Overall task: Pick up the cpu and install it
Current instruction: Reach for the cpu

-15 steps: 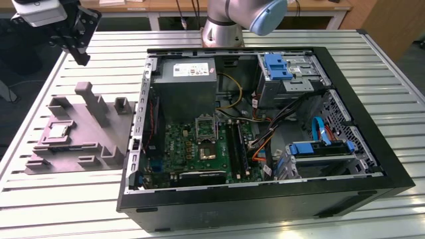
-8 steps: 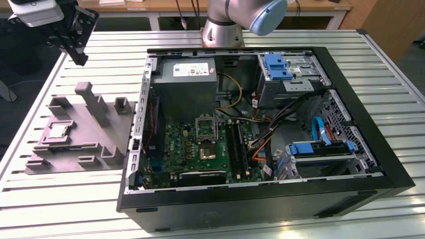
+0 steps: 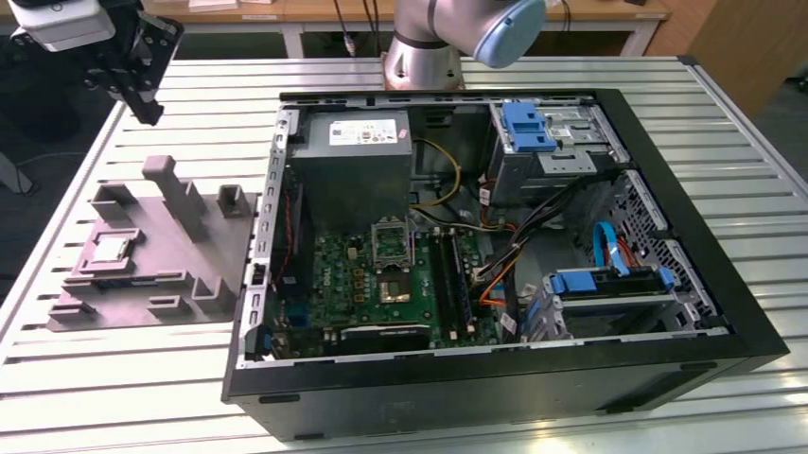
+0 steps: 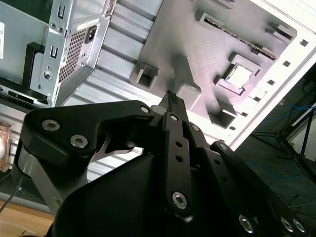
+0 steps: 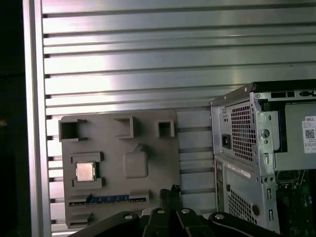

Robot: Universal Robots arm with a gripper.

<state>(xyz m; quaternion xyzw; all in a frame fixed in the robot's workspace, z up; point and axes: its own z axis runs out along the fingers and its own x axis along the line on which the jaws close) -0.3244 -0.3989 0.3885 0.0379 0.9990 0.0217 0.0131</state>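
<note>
Exterior view, cpu (image 3: 112,248) (in tray (image 3: 177,276)), pincer (image 3: 151,115) shut

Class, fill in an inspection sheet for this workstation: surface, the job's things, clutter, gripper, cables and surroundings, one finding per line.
Surface: slatted metal table, carrying a grey moulded tray and an open computer case.
Job's things: the cpu lies flat in a recess of the tray, with nothing touching it.
Clutter: nothing seen.
Grippers: the gripper hangs above the table near the tray, jaws shut and holding nothing.
Cables: yellow, black, orange and blue cables run inside the case.
Surroundings: the arm base stands beyond the case, with a wooden bench behind it.
</note>
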